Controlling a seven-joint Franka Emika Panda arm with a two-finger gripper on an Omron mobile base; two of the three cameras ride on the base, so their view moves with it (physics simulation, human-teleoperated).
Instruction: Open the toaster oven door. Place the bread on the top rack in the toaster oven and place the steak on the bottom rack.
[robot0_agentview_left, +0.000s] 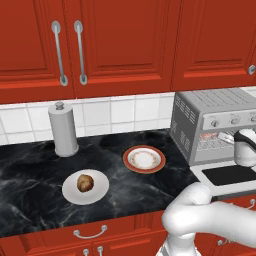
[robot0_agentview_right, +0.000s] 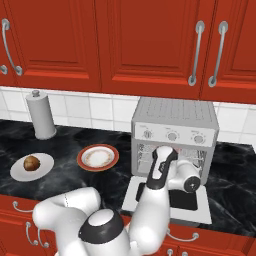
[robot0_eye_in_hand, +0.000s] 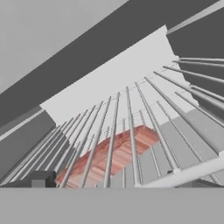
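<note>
My gripper (robot0_eye_in_hand: 109, 181) is inside the oven (robot0_agentview_right: 175, 122), jaws spread wide and holding nothing. Just ahead of my fingertips the steak (robot0_eye_in_hand: 111, 155) lies flat under the bars of the top rack (robot0_eye_in_hand: 131, 127), so I judge it sits on the bottom rack, freed. The door (robot0_agentview_right: 170, 200) hangs flat open beneath my wrist, giving me room. The bread (robot0_agentview_left: 85, 182) waits on its white plate (robot0_agentview_left: 70, 192), well off to my left.
</note>
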